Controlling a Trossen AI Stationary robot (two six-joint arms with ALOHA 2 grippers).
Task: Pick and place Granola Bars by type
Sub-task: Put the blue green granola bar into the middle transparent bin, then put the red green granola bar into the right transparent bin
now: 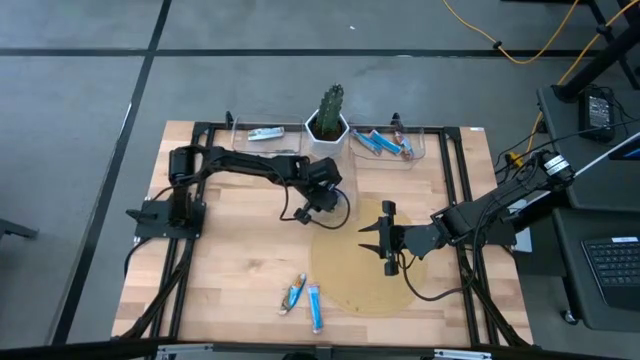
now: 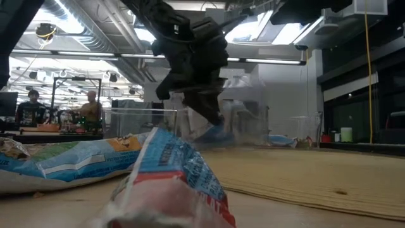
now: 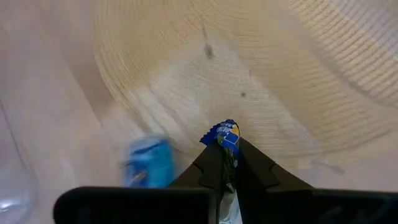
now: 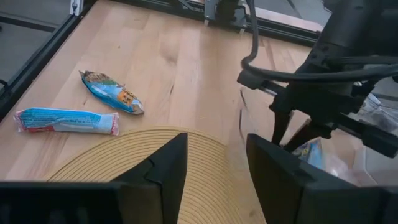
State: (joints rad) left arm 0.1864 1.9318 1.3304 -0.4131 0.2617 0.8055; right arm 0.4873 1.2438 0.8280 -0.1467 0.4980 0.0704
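Left claw (image 3: 227, 163) is clamped on a blue-wrapped granola bar (image 3: 226, 138), whose crimped end sticks out between the two dark fingers; only the left wrist view shows this grip plainly. From above, that claw (image 1: 327, 200) sits at the far edge of the round woven mat (image 1: 355, 275), near the middle of the surface (image 1: 235, 260). A second blue bar (image 3: 148, 163) lies blurred just beside the mat in the left wrist view.

Right claw (image 1: 385, 237) hangs over the mat with its fingers spread apart and nothing between them; its own camera shows the gap (image 4: 214, 168) and the left arm beyond.

Two bars rest on the bare wood near the front edge: a long blue and red one (image 1: 315, 307) and a shorter blue one with orange marks (image 1: 293, 295), just beside each other. The right wrist view shows them apart (image 4: 66, 121) (image 4: 112, 92); the low view shows them very close and blurred (image 2: 171, 183) (image 2: 60, 161).

At the back, a clear bin (image 1: 240, 134) holds a pale bar (image 1: 264, 133), another clear bin (image 1: 420, 147) holds several blue bars (image 1: 378, 144), and a potted cactus (image 1: 329, 115) stands between them.
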